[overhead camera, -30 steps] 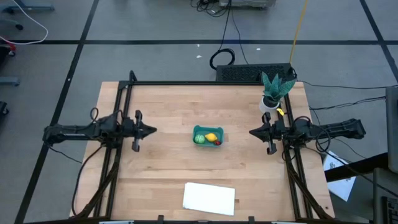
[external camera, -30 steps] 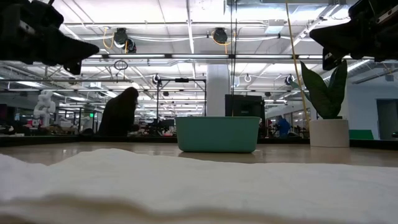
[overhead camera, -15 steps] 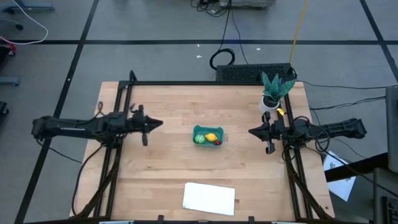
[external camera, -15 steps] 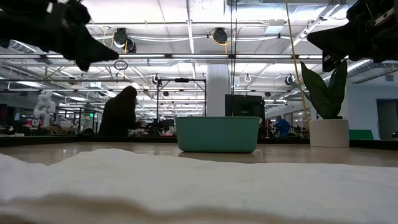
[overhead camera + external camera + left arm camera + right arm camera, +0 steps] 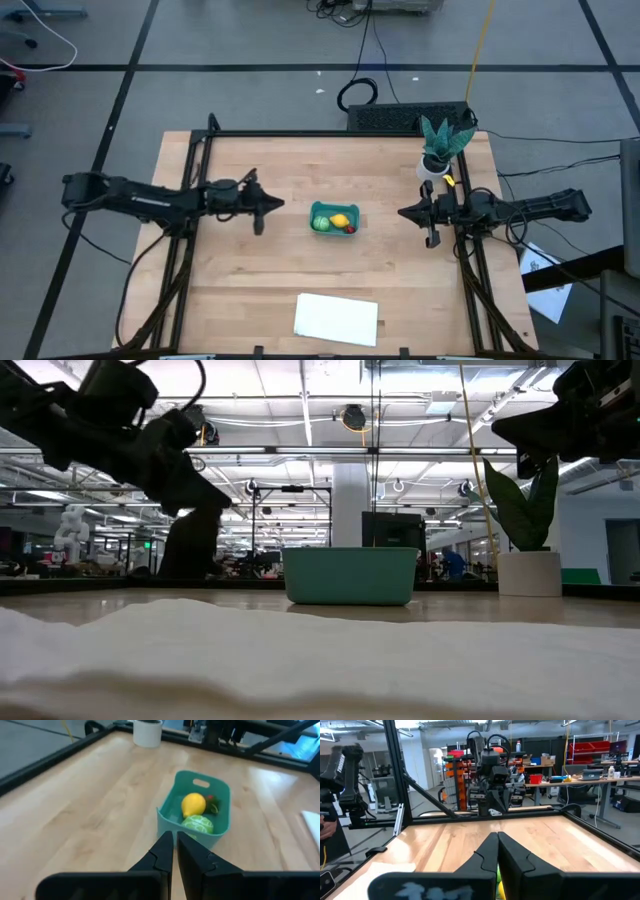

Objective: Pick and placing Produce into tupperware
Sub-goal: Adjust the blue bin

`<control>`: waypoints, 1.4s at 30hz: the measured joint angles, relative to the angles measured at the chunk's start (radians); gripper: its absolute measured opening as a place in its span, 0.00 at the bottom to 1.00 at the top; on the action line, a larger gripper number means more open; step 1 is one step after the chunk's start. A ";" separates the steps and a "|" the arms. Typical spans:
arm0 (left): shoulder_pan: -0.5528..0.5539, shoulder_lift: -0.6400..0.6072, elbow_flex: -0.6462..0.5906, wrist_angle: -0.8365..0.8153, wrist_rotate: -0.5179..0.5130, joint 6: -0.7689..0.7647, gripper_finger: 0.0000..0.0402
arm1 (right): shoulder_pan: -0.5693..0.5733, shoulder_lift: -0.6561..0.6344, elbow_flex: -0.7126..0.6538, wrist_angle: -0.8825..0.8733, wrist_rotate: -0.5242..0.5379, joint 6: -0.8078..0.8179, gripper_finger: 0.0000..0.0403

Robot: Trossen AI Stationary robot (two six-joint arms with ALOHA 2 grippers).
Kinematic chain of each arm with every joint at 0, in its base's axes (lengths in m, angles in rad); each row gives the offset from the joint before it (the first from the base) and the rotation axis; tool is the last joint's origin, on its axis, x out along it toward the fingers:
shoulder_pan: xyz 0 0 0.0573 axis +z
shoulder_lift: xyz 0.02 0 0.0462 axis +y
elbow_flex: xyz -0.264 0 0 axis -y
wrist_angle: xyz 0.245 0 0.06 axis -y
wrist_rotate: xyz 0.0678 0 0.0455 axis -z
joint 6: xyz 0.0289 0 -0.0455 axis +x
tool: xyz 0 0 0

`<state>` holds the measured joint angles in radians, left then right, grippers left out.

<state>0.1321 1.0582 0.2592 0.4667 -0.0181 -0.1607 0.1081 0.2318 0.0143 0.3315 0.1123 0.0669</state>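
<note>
The teal tupperware (image 5: 333,219) stands near the table's middle, also in the low view (image 5: 350,575) and the left wrist view (image 5: 218,795). Inside it lie the yellow lemon (image 5: 193,804), the light-green ball (image 5: 197,824) and the red piece (image 5: 212,799). My left gripper (image 5: 280,205) hovers shut just left of the tub, above the table (image 5: 215,500), its fingertips (image 5: 175,836) pointing at the tub's near wall. My right gripper (image 5: 402,212) is shut and raised to the tub's right (image 5: 497,837).
A potted plant (image 5: 440,148) in a white pot (image 5: 530,572) stands at the far right corner, close behind my right arm. A flat white sheet (image 5: 337,318) lies at the near edge and fills the low view's foreground (image 5: 300,660). Bare wood surrounds the tub.
My left arm has stretched toward the table's right, bringing its shut gripper from the left frame to just beside the tub, and has dipped lower. The tub and produce have stayed put.
</note>
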 joint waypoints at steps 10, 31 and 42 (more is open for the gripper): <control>0.004 0.239 0.000 0.235 0.076 -0.002 0.06 | 0.000 0.003 0.000 0.000 0.000 0.000 0.00; 0.002 0.534 0.039 0.488 0.120 -0.010 0.06 | -0.004 0.130 0.073 0.044 0.102 -0.001 0.00; 0.003 0.559 0.062 0.471 0.132 0.004 0.06 | -0.030 0.398 0.205 0.021 0.205 0.074 0.00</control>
<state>0.1356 1.6169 0.3214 0.9377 0.1135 -0.1571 0.0785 0.6293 0.2198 0.3526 0.3173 0.1405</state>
